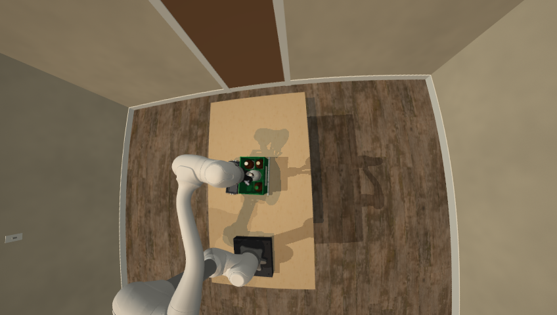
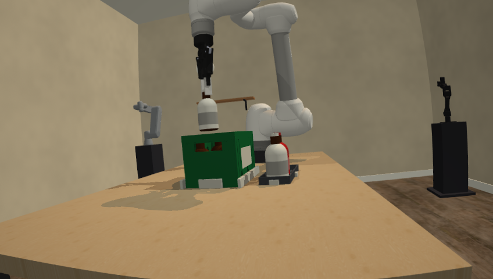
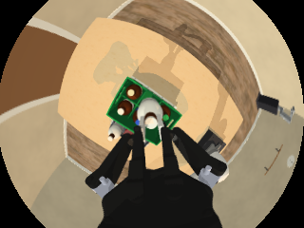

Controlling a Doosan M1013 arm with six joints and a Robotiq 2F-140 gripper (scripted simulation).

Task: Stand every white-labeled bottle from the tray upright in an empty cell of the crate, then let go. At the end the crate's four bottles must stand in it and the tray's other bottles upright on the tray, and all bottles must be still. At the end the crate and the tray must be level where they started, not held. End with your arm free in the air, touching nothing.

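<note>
I have the gripper (image 2: pixel 206 90) clenched on the bottle (image 2: pixel 207 114) neck above the crate (image 2: pixel 217 160); lowering off-centre could catch a divider and tip it

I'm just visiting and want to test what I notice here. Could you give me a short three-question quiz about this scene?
1. True or false: the claw holds a white-labeled bottle above the green crate.
2. What color label is on the bottle hidden behind the white-labeled one on the tray?
3. Does the held bottle hang upright or tilted?

Key: 1. True. 2. Red. 3. Upright, held by its neck.
</note>
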